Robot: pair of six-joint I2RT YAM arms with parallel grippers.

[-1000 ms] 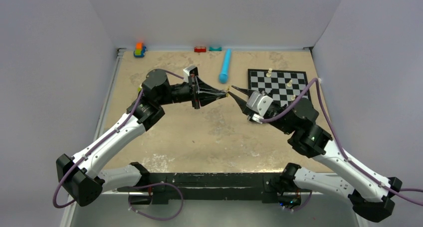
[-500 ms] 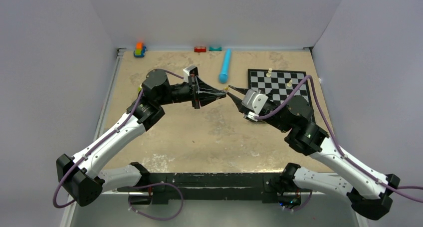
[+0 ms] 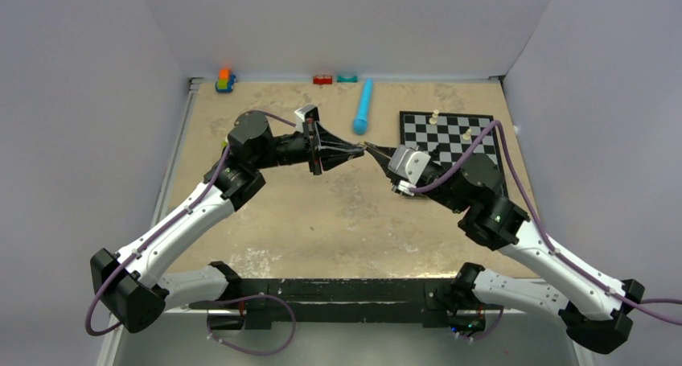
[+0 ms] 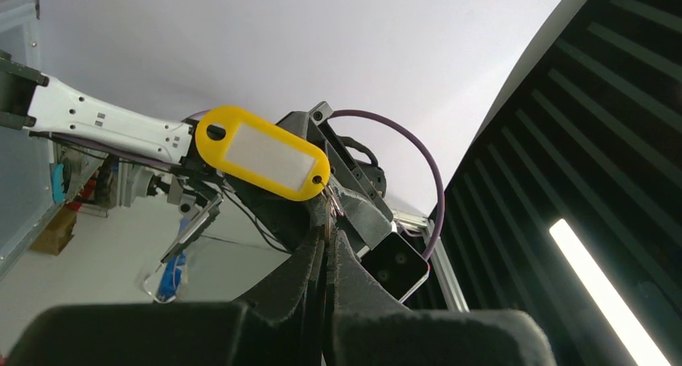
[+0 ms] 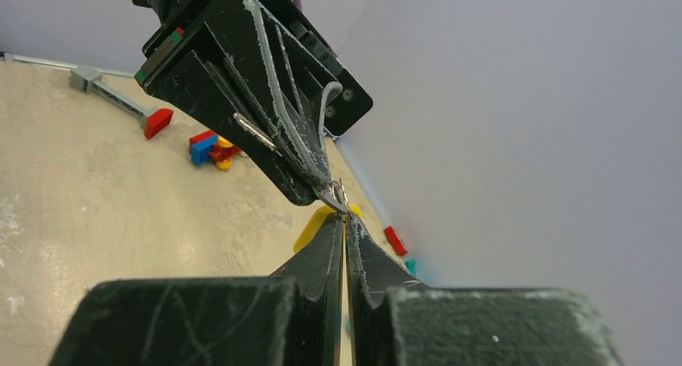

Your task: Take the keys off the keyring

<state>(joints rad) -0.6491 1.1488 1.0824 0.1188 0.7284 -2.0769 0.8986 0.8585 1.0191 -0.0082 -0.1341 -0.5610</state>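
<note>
Both grippers meet tip to tip above the middle of the table. My left gripper [image 3: 359, 150] [image 4: 328, 236] is shut on the keyring [image 4: 331, 207], and the ring's yellow tag [image 4: 261, 153] sticks out beyond its tips. My right gripper [image 3: 371, 148] [image 5: 344, 219] faces it, jaws closed on a thin silvery metal piece [image 5: 335, 195] at the ring. That piece looks like one of the keys, though it is too small to be sure. The yellow tag [image 5: 316, 224] peeks out behind the right fingers. No other key shows.
A chessboard [image 3: 474, 145] with small white pieces [image 3: 435, 117] lies behind the right arm. A blue cylinder [image 3: 363, 107] lies at the back centre. Toy bricks [image 3: 226, 80] and two small blocks [image 3: 322, 80] sit along the back wall.
My right gripper has moved left up to the left gripper's tips and closed its jaws there. The left arm has stayed still, shut throughout.
</note>
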